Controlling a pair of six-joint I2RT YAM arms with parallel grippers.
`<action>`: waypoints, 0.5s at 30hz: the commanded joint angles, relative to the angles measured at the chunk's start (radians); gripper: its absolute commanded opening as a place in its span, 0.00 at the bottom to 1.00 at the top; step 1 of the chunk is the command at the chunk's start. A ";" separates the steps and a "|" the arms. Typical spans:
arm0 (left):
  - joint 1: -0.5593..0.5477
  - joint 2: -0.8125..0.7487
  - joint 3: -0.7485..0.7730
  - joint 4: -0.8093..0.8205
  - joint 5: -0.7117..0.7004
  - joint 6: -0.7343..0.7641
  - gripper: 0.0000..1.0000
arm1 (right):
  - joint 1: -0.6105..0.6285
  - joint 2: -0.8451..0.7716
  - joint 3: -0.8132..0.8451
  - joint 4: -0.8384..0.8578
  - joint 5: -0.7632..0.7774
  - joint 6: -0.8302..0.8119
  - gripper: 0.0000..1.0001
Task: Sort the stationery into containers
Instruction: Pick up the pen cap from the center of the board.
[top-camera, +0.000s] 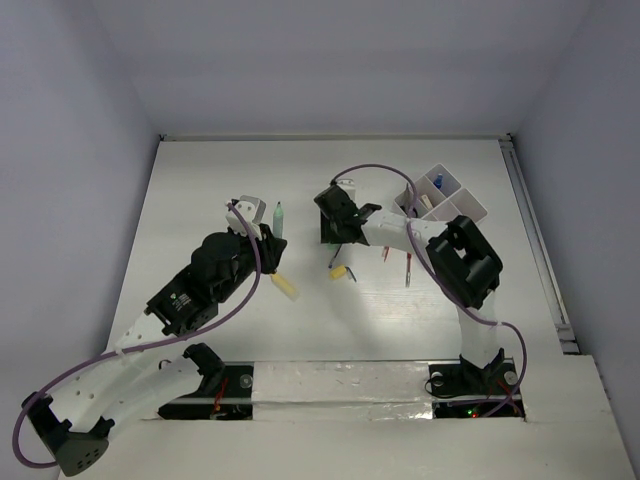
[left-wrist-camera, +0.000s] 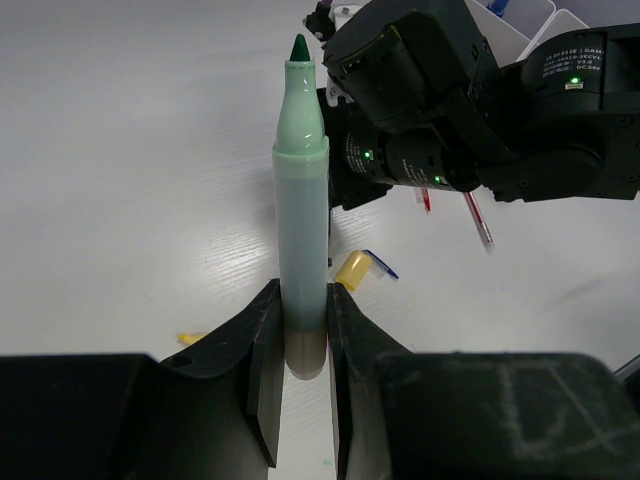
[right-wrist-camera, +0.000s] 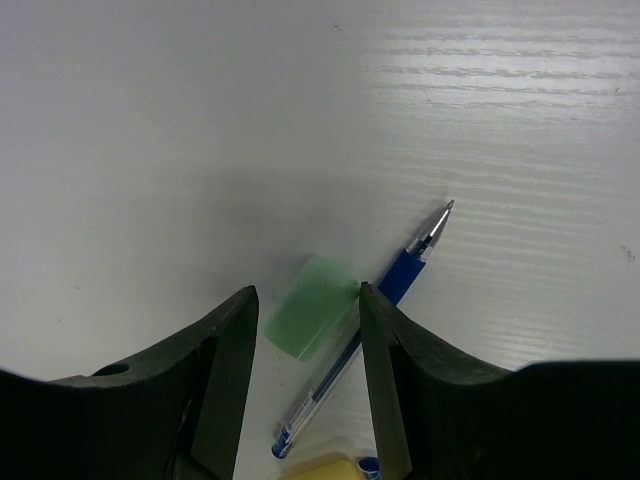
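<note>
My left gripper is shut on a green marker, which stands up out of the jaws with its dark tip away from me. In the top view the marker is left of centre above the table. My right gripper is open, low over the table, with its fingers on either side of a small pale green block. A blue pen lies beside the block, against the right finger. The white divided tray stands at the back right with a few items in it.
A yellow stick lies near my left gripper. A yellow piece lies below my right gripper. Two red pens lie under the right arm. The right arm fills the space past the marker.
</note>
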 joint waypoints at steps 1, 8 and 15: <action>0.004 -0.005 0.025 0.034 0.006 0.005 0.00 | -0.001 0.021 0.051 -0.001 -0.006 0.011 0.51; 0.004 -0.006 0.025 0.034 0.004 0.005 0.00 | -0.001 0.053 0.080 -0.018 -0.013 0.008 0.51; 0.004 -0.008 0.025 0.034 0.006 0.004 0.00 | -0.001 0.064 0.091 -0.033 -0.004 0.007 0.50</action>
